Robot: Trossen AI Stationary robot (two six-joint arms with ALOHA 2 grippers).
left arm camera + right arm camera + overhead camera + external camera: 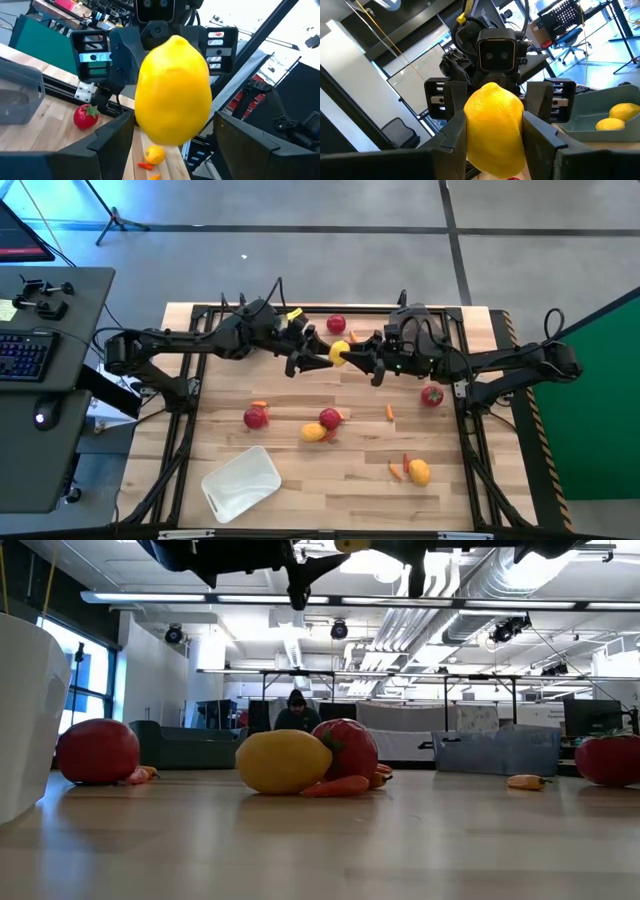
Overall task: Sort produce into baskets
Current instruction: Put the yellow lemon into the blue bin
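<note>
Holding lemon (339, 352) aloft at upper centre of high view, we clamp right tool (494, 131) around it; left tool (176, 137) faces it wide, fingers flanking, lemon's long axis crossing both.

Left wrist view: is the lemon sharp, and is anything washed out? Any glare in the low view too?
Left wrist view: the lemon fills the middle and looks soft, too close to focus; the sky-lit area at upper right is blown white. Low view: ceiling lights glare, the tabletop shows pale sheen, and the near lemon is fairly sharp. High view: even light, faint shadows.
</note>
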